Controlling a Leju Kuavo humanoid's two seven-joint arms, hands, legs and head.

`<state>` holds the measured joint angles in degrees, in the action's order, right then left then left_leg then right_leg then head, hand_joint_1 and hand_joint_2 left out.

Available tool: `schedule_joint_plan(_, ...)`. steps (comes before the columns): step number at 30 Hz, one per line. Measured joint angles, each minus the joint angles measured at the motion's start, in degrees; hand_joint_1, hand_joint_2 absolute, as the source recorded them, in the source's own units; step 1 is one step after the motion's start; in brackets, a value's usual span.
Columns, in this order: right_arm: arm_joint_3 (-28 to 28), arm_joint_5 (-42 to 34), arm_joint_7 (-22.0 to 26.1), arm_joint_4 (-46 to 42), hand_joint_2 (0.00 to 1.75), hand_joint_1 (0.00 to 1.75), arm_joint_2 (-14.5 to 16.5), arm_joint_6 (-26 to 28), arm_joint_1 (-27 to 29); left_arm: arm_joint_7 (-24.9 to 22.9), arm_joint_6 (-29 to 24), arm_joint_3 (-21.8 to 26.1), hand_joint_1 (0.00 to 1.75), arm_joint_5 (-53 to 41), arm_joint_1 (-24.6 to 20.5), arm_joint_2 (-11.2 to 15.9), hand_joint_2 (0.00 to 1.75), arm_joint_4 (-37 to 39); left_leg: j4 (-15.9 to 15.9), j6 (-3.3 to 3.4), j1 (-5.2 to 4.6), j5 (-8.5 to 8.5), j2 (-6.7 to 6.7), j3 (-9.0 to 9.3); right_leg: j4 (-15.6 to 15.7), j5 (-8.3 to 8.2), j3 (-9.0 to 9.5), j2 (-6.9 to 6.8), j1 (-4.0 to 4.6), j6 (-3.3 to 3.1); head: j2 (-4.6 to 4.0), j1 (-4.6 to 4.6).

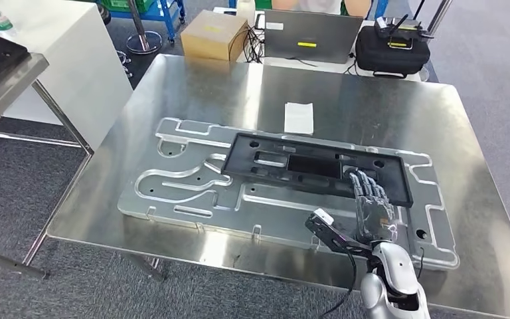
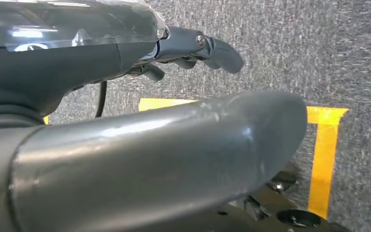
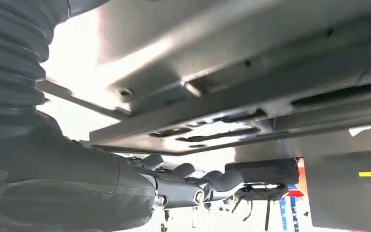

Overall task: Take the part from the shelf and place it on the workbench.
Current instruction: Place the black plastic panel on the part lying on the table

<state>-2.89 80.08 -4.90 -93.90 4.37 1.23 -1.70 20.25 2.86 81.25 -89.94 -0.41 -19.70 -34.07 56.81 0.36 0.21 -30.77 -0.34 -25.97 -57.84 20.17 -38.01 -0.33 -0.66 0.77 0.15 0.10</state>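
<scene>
Head view: set high on the robot's body, facing forward and down over the steel workbench, taking in its whole top, the grey carpet at both sides and a cluttered desk beyond its far edge; right hand enters from the lower edge. Right wrist view: mounted just behind that hand, very near the bench surface, picture turned, looking along the black part towards the far desk; shares part, fingers and laptop with the head view. Left wrist view: close behind the left hand, facing down at carpet and yellow floor tape.
</scene>
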Motion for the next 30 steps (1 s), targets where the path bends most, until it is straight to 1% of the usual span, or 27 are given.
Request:
schedule_joint_plan(1, 0.0, 0.07, 0.03, 0.02, 1.75, 0.0, 0.04, -0.01, 0.2, -0.01, 0.04, 0.14, 0.0, -0.02, 0.02, -0.05, 0.0, 0.0, 0.01, 0.43, 0.01, 0.59, 0.11, -0.39, 0.13, -0.31, -0.16, 0.04, -0.17, 0.36, 0.0, -0.08)
schedule_joint_plan(2, 0.0, 0.15, 0.03, 0.06, 1.75, 0.0, 0.07, -0.03, 0.4, -0.02, 0.07, 0.27, 0.0, -0.03, 0.01, -0.1, 0.0, 0.0, -0.06, 0.87, 0.01, 1.31, 0.25, -0.92, -0.19, 0.28, -0.55, 0.11, -0.31, 0.68, 0.0, -0.14)
schedule_joint_plan(3, 0.0, 0.23, 0.03, 0.09, 1.75, 0.0, 0.07, -0.04, 0.56, -0.02, 0.09, 0.35, 0.0, -0.03, -0.03, -0.15, 0.0, 0.0, -0.16, 1.31, 0.08, 2.09, 0.41, -1.56, -1.39, 2.01, -1.23, 0.18, -0.46, 0.93, 0.0, -0.14)
schedule_joint_plan(4, 0.0, 0.31, 0.03, 0.12, 1.75, 0.0, 0.07, -0.04, 0.65, -0.03, 0.13, 0.39, 0.0, -0.03, -0.08, -0.19, 0.0, 0.0, -0.21, 1.64, 0.15, 2.85, 0.57, -2.36, -3.78, 4.83, -2.17, 0.23, -0.57, 1.14, 0.01, -0.13)
schedule_joint_plan(5, 0.0, 0.41, 0.04, 0.14, 1.75, 0.0, 0.07, -0.03, 0.7, -0.03, 0.17, 0.39, 0.0, -0.03, -0.1, -0.19, 0.0, 0.0, -0.18, 1.85, 0.08, 3.53, 0.65, -3.22, -7.29, 8.15, -3.21, 0.25, -0.61, 1.33, 0.01, -0.05)
schedule_joint_plan(6, 0.0, 0.49, 0.06, 0.16, 1.75, 0.0, 0.07, -0.02, 0.7, -0.03, 0.22, 0.39, 0.0, -0.04, -0.1, -0.19, 0.0, 0.0, -0.12, 1.96, 0.02, 4.17, 0.71, -4.1, -11.1, 10.82, -4.02, 0.24, -0.64, 1.49, 0.01, 0.02)
schedule_joint_plan(7, 0.0, 0.56, 0.08, 0.22, 1.75, 0.0, 0.07, -0.02, 0.75, -0.03, 0.3, 0.39, 0.0, -0.04, -0.1, -0.19, 0.0, 0.0, -0.02, 1.96, -0.05, 4.79, 0.75, -5.02, -14.26, 12.23, -4.29, 0.25, -0.64, 1.61, 0.02, 0.01)
schedule_joint_plan(8, 0.0, 0.64, 0.1, 0.3, 1.75, 0.0, 0.07, -0.02, 0.85, -0.03, 0.36, 0.39, 0.0, -0.05, -0.09, -0.19, 0.0, 0.0, 0.13, 1.91, -0.11, 5.35, 0.77, -5.94, -15.91, 12.26, -3.78, 0.25, -0.63, 1.64, 0.01, 0.01)
schedule_joint_plan(9, 0.0, 0.69, 0.12, 0.37, 1.75, 0.0, 0.07, -0.02, 0.95, -0.03, 0.45, 0.4, 0.0, -0.05, -0.09, -0.19, 0.0, 0.0, 0.36, 1.81, -0.13, 5.82, 0.78, -6.83, -15.51, 11.18, -2.27, 0.25, -0.63, 1.57, 0.01, 0.01)
schedule_joint_plan(10, 0.0, 0.73, 0.14, 0.43, 1.75, 0.0, 0.07, -0.02, 1.02, -0.03, 0.53, 0.4, 0.0, -0.05, -0.09, -0.2, 0.0, 0.0, 0.66, 1.68, -0.15, 6.24, 0.77, -7.68, -13.23, 9.77, 0.18, 0.25, -0.61, 1.41, 0.01, 0.01)
schedule_joint_plan(11, 0.0, 0.75, 0.15, 0.44, 1.75, 0.0, 0.08, -0.01, 1.01, -0.03, 0.57, 0.41, 0.0, -0.05, -0.1, -0.2, 0.0, 0.0, 0.99, 1.5, -0.16, 6.6, 0.75, -8.41, -9.36, 9.08, 3.31, 0.28, -0.57, 1.14, 0.01, 0.01)
schedule_joint_plan(12, 0.0, 0.75, 0.18, 0.44, 1.75, 0.0, 0.09, 0.01, 0.96, -0.02, 0.6, 0.41, 0.0, -0.05, -0.12, -0.21, 0.0, 0.0, 1.28, 1.26, -0.23, 6.92, 0.75, -9.01, -5.1, 9.04, 6.3, 0.31, -0.42, 0.85, 0.01, 0.0)
schedule_joint_plan(13, 0.0, 0.75, 0.19, 0.43, 1.75, 0.0, 0.12, 0.03, 0.93, -0.02, 0.61, 0.41, 0.0, -0.05, -0.12, -0.21, 0.0, 0.0, 1.4, 0.97, -0.28, 7.32, 0.74, -9.35, -1.87, 9.31, 8.41, 0.35, -0.23, 0.56, 0.01, -0.04)
schedule_joint_plan(14, 0.0, 0.75, 0.2, 0.43, 1.75, 0.0, 0.16, 0.06, 0.91, -0.01, 0.63, 0.41, 0.0, -0.05, -0.13, -0.21, 0.0, 0.0, 1.38, 0.64, -0.29, 7.74, 0.73, -9.53, 0.24, 9.78, 9.6, 0.38, -0.02, 0.3, 0.01, 0.05)
schedule_joint_plan(16, 0.0, 0.77, 0.2, 0.46, 1.75, 0.0, 0.26, 0.09, 1.02, -0.01, 0.68, 0.46, 0.0, -0.05, -0.11, -0.18, 0.0, 0.0, 1.1, -0.09, -0.26, 8.59, 0.68, -9.77, 0.94, 9.17, 9.45, 0.34, 0.09, -0.34, 0.0, 0.22)
schedule_joint_plan(17, 0.0, 0.79, 0.21, 0.5, 1.75, 0.0, 0.32, 0.09, 1.03, -0.01, 0.71, 0.53, 0.0, -0.05, -0.1, -0.15, 0.0, 0.0, 1.36, -0.43, -0.19, 8.21, 0.62, -10.13, 1.13, 8.66, 9.05, 0.23, -0.01, -0.78, 0.0, 0.34)
schedule_joint_plan(18, 0.0, 0.83, 0.21, 0.55, 1.75, 0.0, 0.38, 0.09, 1.05, -0.02, 0.73, 0.6, 0.0, -0.05, -0.07, -0.12, 0.0, 0.0, 2.4, -0.74, -0.15, 6.83, 0.56, -10.68, 1.25, 8.04, 8.46, 0.12, -0.13, -1.29, 0.01, 0.21)
schedule_joint_plan(19, 0.0, 0.89, 0.22, 0.59, 1.75, 0.0, 0.47, 0.09, 1.09, -0.04, 0.74, 0.66, 0.0, -0.05, -0.05, -0.09, 0.0, 0.0, 4.56, -0.98, -0.08, 4.45, 0.52, -11.45, 1.35, 7.4, 7.79, 0.01, -0.24, -1.71, 0.01, 0.07)
schedule_joint_plan(21, 0.0, 1.05, 0.25, 0.64, 1.75, 0.0, 0.66, 0.1, 1.22, -0.13, 0.76, 0.69, 0.0, -0.05, -0.04, -0.08, 0.0, 0.0, 11.61, -1.36, 0.08, -1.23, 0.51, -13.14, 1.19, 6.31, 6.3, -0.11, -0.06, -2.16, 0.02, -0.23)
schedule_joint_plan(22, 0.0, 1.15, 0.26, 0.69, 1.75, 0.0, 0.75, 0.1, 1.32, -0.2, 0.77, 0.69, 0.0, -0.05, -0.05, -0.07, 0.0, 0.0, 15.01, -1.5, 0.13, -2.84, 0.51, -13.63, 1.04, 5.8, 5.5, -0.18, 0.05, -2.24, 0.02, -0.26)
schedule_joint_plan(23, 0.0, 1.25, 0.27, 0.73, 1.75, 0.0, 0.8, 0.1, 1.39, -0.26, 0.79, 0.69, 0.0, -0.05, -0.06, -0.07, 0.0, 0.0, 16.97, -1.53, 0.12, -3.11, 0.51, -13.41, 0.85, 5.31, 4.69, -0.25, 0.17, -2.28, 0.02, -0.26)
schedule_joint_plan(24, 0.0, 1.33, 0.28, 0.76, 1.75, 0.0, 0.85, 0.11, 1.46, -0.3, 0.81, 0.69, 0.0, -0.05, -0.06, -0.06, 0.0, 0.0, 17.0, -1.44, 0.1, -2.26, 0.51, -12.31, 0.64, 4.84, 3.88, -0.3, 0.29, -2.28, 0.01, -0.26)
schedule_joint_plan(25, 0.0, 1.4, 0.28, 0.77, 1.75, 0.0, 0.89, 0.12, 1.5, -0.34, 0.83, 0.69, 0.0, -0.05, -0.07, -0.06, 0.0, 0.0, 14.82, -1.19, 0.04, -0.72, 0.49, -10.18, 0.45, 4.4, 3.14, -0.31, 0.43, -2.27, 0.01, -0.27)
schedule_joint_plan(26, 0.0, 1.46, 0.29, 0.77, 1.75, 0.0, 0.92, 0.13, 1.53, -0.37, 0.85, 0.69, 0.0, -0.05, -0.1, -0.04, 0.0, -0.01, 11.07, -0.74, -0.08, 0.64, 0.46, -7.3, 0.3, 3.99, 2.54, -0.31, 0.51, -2.22, 0.01, -0.26)
schedule_joint_plan(28, 0.0, 1.5, 0.31, 0.76, 1.75, 0.0, 1.01, 0.15, 1.54, -0.38, 0.85, 0.69, 0.0, -0.05, -0.2, 0.01, 0.0, -0.03, 2.75, 0.14, -0.44, 1.25, 0.43, -1.81, 0.17, 3.13, 1.73, -0.34, 0.65, -1.88, 0.01, -0.22)
schedule_joint_plan(29, 0.0, 1.52, 0.32, 0.77, 1.75, 0.0, 1.05, 0.16, 1.55, -0.38, 0.86, 0.71, 0.0, -0.05, -0.24, 0.03, 0.0, -0.04, 0.23, 0.41, -0.65, 1.05, 0.4, -0.42, 0.26, 2.63, 1.52, -0.4, 0.56, -1.61, 0.01, -0.21)
schedule_joint_plan(30, 0.0, 1.53, 0.34, 0.77, 1.75, 0.0, 1.13, 0.17, 1.57, -0.4, 0.86, 0.72, 0.0, -0.05, -0.27, 0.04, 0.0, -0.04, -1.06, 0.55, -0.86, 0.96, 0.39, 0.07, 0.46, 2.07, 1.37, -0.45, 0.45, -1.26, 0.0, -0.23)
